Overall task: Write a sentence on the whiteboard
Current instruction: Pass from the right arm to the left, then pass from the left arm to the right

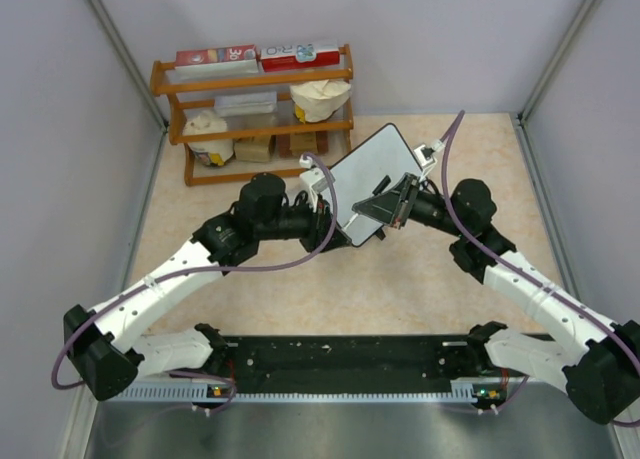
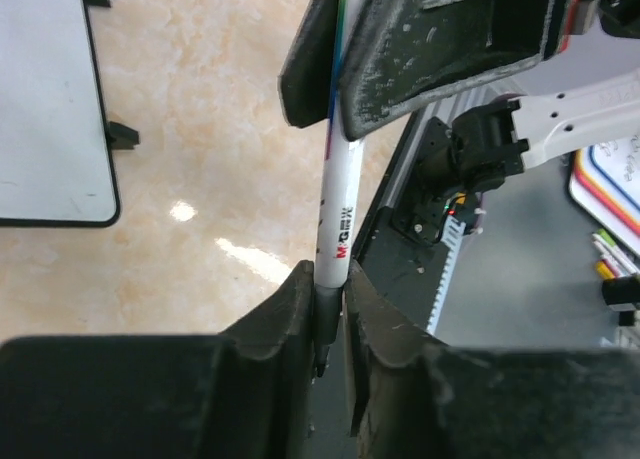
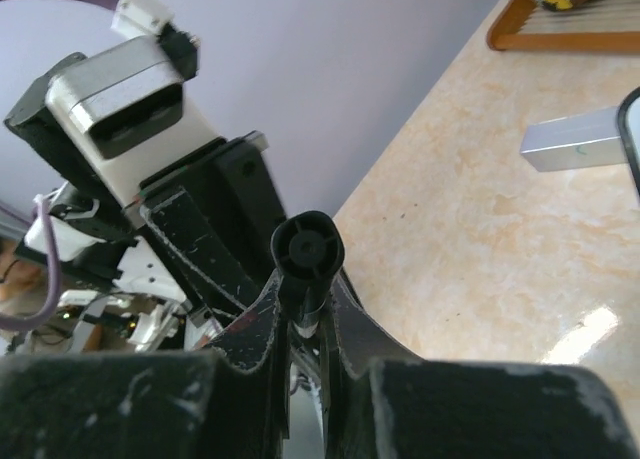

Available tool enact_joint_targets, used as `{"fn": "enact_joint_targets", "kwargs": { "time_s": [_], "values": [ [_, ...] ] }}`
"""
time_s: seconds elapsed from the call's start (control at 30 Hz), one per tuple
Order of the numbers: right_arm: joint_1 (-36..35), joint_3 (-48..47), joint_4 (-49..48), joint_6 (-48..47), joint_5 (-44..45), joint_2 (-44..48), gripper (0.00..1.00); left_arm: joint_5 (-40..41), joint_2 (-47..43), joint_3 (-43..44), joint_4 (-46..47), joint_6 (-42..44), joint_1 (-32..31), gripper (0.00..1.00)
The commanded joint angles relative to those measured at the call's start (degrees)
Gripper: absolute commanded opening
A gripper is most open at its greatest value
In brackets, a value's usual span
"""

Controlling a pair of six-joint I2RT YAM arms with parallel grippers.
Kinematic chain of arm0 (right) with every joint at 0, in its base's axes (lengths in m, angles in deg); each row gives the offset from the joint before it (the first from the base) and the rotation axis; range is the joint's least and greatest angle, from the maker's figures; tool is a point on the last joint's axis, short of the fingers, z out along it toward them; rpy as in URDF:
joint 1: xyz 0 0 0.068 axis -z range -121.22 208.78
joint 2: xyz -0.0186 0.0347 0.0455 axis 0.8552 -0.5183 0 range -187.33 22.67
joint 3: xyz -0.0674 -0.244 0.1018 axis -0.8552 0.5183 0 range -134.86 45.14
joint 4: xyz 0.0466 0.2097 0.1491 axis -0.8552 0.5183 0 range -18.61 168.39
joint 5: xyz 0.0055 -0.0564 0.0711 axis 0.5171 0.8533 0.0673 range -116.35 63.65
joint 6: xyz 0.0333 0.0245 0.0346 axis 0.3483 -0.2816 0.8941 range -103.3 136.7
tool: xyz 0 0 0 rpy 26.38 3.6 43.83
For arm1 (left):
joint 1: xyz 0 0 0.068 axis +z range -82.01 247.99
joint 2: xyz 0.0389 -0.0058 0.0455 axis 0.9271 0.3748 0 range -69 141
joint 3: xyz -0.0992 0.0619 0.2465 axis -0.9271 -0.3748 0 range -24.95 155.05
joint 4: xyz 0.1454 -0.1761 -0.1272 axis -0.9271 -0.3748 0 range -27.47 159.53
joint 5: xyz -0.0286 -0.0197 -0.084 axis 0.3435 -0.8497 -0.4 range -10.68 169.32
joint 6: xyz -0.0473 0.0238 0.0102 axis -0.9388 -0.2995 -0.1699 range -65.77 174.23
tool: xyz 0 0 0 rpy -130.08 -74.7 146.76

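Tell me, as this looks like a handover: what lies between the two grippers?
A white marker spans the gap, one end between the left gripper's fingers, the other clamped in the right gripper; the left wrist view shows it.

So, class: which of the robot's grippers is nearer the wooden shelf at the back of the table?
Right. The left gripper is a little farther from the wooden shelf; the right gripper is closer to it, over the whiteboard.

The whiteboard (image 2: 50,99) is cut off by the frame's edge; the marker's (image 2: 338,219) tip is hidden between claws.
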Motion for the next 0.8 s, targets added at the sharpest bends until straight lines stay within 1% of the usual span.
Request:
{"fn": "enact_joint_targets", "kwargs": {
  "time_s": [0.0, 0.03, 0.1, 0.13, 0.17, 0.23, 0.27, 0.3, 0.33, 0.37, 0.4, 0.43, 0.5, 0.6, 0.77],
  "values": [
    [-0.5, -0.1, 0.3, -0.4, 1.2, 1.7, 0.0, -1.3, 0.6, -0.3, 5.3, -0.4, -0.3, 0.07],
    [-0.5, -0.3, 1.3, -1.1, 1.1, 1.9, 0.0, -1.4, 0.4, -0.2, 5.3, -0.3, -0.3, 0.0],
    [-0.4, -1.4, 4.8, -3.4, 1.4, 2.6, 0.24, -2.1, -0.1, -0.4, 6.1, -0.1, -0.3, 0.0],
    [-0.3, -3.5, 7.3, -7.2, 1.7, 2.9, 0.34, -2.2, -0.3, -0.2, 6.1, 0.1, -0.2, 0.0],
    [-0.1, -4.8, 14.3, -9.6, 2.4, 3.9, 0.58, -2.4, -0.7, -0.1, 5.8, 0.2, -0.2, 0.0],
    [1.6, -7.4, 18.8, -14.2, 3.7, 5.1, 0.8, -3.0, -1.2, 0.3, 4.2, 1.1, -0.2, 0.0],
    [2.7, -7.7, 20.0, -14.9, 3.0, 6.2, 0.95, -3.2, -1.5, 0.4, 3.8, 1.3, -0.3, 0.0],
    [3.8, -7.9, 20.0, -15.0, 0.3, 6.8, 0.99, -3.4, -1.6, 0.8, 2.5, 1.9, -0.2, 0.0],
    [6.5, -8.3, 19.9, -15.1, -1.7, 7.1, 0.99, -4.0, -1.8, 1.2, 2.1, 2.2, -0.2, 0.0],
    [7.7, -8.3, 18.7, -14.9, -3.8, 7.2, 0.99, -4.6, -2.0, 1.7, 1.7, 2.5, -0.2, 0.0],
    [8.7, -8.4, 18.4, -14.7, -7.9, 7.1, 0.99, -5.1, -1.9, 2.1, 1.0, 3.1, -0.2, 0.0],
    [9.8, -9.0, 18.0, -14.8, -9.7, 7.0, 0.99, -6.4, -1.9, 2.5, 0.1, 3.4, -0.2, 0.0],
    [9.9, -9.4, 15.8, -15.0, -14.7, 6.4, 0.99, -8.0, -1.7, 3.3, -0.7, 4.1, -0.2, 0.0],
    [9.9, -9.9, 12.3, -14.0, -20.0, 5.7, 0.99, -10.5, -1.8, 3.7, -0.9, 4.4, -0.2, 0.0],
    [9.9, -12.2, 15.3, -16.1, -20.8, 4.8, 0.99, -13.0, -2.6, 3.6, -0.4, 4.7, -0.2, 0.0]
  ]
}}
